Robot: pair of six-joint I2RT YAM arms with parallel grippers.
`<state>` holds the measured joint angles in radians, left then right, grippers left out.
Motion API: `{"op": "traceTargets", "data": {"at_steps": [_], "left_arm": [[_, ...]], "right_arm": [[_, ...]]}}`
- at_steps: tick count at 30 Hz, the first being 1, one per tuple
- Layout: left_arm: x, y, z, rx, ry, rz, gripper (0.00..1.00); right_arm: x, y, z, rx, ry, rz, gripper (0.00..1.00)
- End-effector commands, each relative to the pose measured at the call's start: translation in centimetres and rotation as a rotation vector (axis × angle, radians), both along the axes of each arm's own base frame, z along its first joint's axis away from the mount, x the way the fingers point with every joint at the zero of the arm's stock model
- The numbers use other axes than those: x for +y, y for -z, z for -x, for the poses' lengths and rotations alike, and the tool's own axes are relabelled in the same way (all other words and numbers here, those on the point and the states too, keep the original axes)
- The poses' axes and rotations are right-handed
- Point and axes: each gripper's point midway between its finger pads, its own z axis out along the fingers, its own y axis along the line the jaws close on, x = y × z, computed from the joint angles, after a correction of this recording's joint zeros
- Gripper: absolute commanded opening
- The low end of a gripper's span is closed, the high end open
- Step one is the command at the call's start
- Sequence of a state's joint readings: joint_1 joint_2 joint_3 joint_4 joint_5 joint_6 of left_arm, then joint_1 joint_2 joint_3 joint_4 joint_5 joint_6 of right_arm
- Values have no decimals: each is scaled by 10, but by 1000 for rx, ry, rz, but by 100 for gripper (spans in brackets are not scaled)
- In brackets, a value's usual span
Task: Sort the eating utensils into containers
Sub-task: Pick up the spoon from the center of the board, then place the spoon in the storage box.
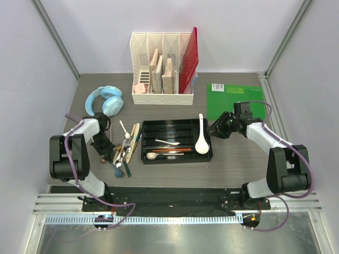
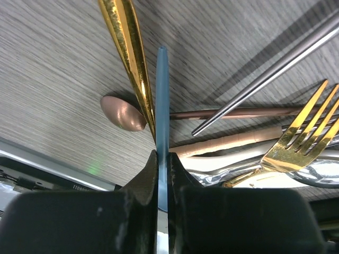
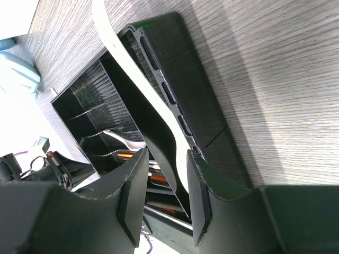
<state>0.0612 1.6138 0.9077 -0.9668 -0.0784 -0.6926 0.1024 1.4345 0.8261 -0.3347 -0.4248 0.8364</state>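
Observation:
The eating utensils lie in a loose pile [image 1: 126,148] left of the black tray [image 1: 177,124]. My left gripper [image 1: 111,153] is down at that pile, shut [image 2: 162,159] on a thin blue handle [image 2: 162,100]. Around that handle lie a gold handle [image 2: 130,53], a copper spoon [image 2: 123,112], a gold fork [image 2: 304,132] and a grey chopstick [image 2: 265,74]. A large white soup spoon [image 1: 202,138] rests at the tray's right end. My right gripper [image 1: 214,128] hovers just right of it. It stands open [image 3: 164,196], and the white spoon [image 3: 159,114] shows between its fingers.
The tray holds a small white spoon [image 1: 168,142], a wooden spoon [image 1: 153,155] and dark-handled pieces. Behind it stands a white file organizer [image 1: 163,69] with a red folder [image 1: 189,58]. Blue headphones [image 1: 105,100] lie back left and a green board [image 1: 233,100] back right.

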Motion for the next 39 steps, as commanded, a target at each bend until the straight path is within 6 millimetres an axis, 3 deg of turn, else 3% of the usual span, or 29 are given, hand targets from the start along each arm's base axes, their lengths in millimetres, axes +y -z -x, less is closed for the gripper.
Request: {"op": "traceTargets", "data": {"at_steps": [1, 10, 18, 22, 24, 28, 30, 31, 35, 39], "left_arm": [[5, -4, -13, -60, 38, -10, 0], [-11, -52, -56, -207, 62, 90, 0], [-39, -85, -72, -319, -46, 235, 0], [-98, -114, -83, -432, -235, 502, 0], [-119, -139, -92, -517, -283, 531, 0], [-164, -164, -89, -542, -337, 560, 0], [-177, -172, -100, -597, -383, 588, 0], [-194, -180, -109, -633, -412, 631, 0], [-212, -166, -133, -696, -472, 544, 0], [-210, -148, -165, -798, -586, 446, 0]], "right_arm": [[1, -15, -14, -60, -14, -8, 40], [2, -14, -13, -53, -12, -14, 40], [3, -19, -14, -64, -6, -17, 40], [2, -21, -17, -70, 1, -16, 40], [3, -23, -18, -72, -1, -20, 40], [3, -24, -20, -76, 0, -20, 40], [3, -24, -20, -76, -2, -20, 40], [3, -24, -20, -74, -1, -21, 40], [4, -29, -20, -87, -7, -29, 40], [4, -38, -21, -96, 25, -49, 40]]}}
